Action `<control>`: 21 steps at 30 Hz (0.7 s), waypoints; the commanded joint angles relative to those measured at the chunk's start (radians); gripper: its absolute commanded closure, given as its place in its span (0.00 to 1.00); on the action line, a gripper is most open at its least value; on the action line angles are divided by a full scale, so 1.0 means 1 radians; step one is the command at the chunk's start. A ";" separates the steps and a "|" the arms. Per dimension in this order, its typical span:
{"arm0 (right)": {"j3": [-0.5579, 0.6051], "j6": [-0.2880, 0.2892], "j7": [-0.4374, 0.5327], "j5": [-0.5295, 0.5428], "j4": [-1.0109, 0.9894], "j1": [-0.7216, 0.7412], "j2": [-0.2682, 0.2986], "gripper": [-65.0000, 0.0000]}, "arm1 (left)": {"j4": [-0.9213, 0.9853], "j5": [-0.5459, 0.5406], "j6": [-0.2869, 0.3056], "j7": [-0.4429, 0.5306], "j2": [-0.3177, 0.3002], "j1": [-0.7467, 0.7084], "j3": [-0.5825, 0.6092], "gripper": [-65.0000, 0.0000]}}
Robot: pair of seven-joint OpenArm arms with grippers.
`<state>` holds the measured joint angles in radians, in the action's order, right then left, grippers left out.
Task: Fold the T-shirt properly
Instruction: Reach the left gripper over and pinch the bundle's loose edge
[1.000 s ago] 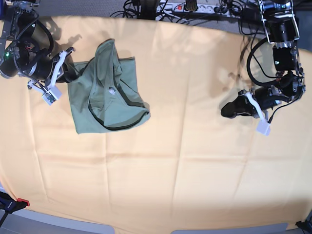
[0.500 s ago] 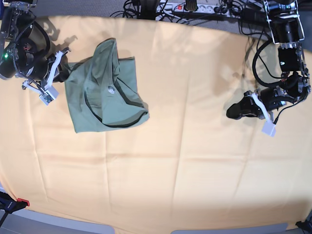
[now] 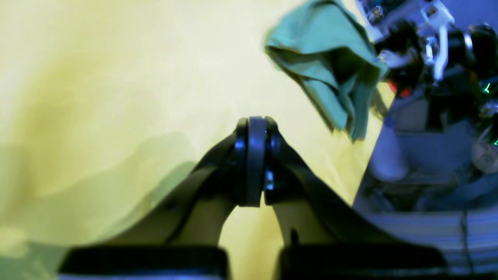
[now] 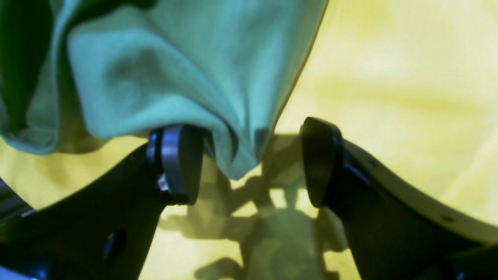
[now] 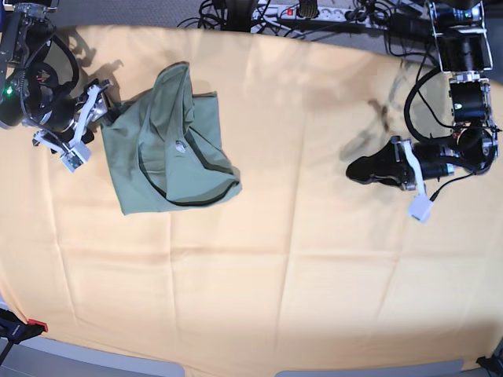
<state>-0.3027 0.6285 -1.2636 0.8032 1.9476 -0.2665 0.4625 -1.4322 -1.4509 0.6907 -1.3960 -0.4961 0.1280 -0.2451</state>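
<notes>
Currently the T-shirt (image 5: 169,145) lies bunched on the far part of the desk (image 5: 299,259), toward the right arm's side, on the yellow-orange cloth (image 5: 275,118). It is a rough lump, partly doubled over, collar band curling along the near edge, nowhere near a neat fold.

Right gripper (image 4: 249,159): jaws spread wide, nothing clamped; a corner of the T-shirt (image 4: 186,70) hangs down between the fingers and brushes the inner one, but there is no pinch on it. In the base view this gripper (image 5: 90,110) sits right at the shirt's edge.

Left gripper (image 3: 253,163): fingers pressed together, holding nothing, hovering over bare cloth well apart from the shirt (image 3: 330,66); base view shows it (image 5: 365,169) out on the opposite side.

Step, as I judge it: between grabs, shirt let go, fold unfinished. Next move probably calls for spreading the shirt flat, both grippers taking an edge or sleeve, before any clean fold.
</notes>
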 commanded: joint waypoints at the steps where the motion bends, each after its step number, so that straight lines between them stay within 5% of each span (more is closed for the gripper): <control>1: -0.005 0.000 0.015 0.010 0.013 0.010 0.017 0.36 | -0.057 -0.033 0.007 0.004 -0.014 0.023 0.021 1.00; 6: -0.005 0.000 0.015 0.006 0.013 0.012 0.017 0.36 | -0.240 -0.033 0.007 0.002 -0.019 0.066 0.204 1.00; 12: -0.005 0.000 0.015 0.007 0.013 0.011 0.017 0.36 | -0.310 0.062 0.007 0.020 -0.016 0.177 0.465 0.53; 21: -0.005 0.000 0.049 0.005 0.013 0.011 0.017 0.36 | -0.310 0.314 0.007 0.194 0.012 0.368 0.786 0.52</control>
<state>-0.3023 0.6285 -1.2369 0.8001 1.9476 -0.2653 0.4629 -1.7271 -1.1107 0.6933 -1.2289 -0.4843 0.4686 0.5522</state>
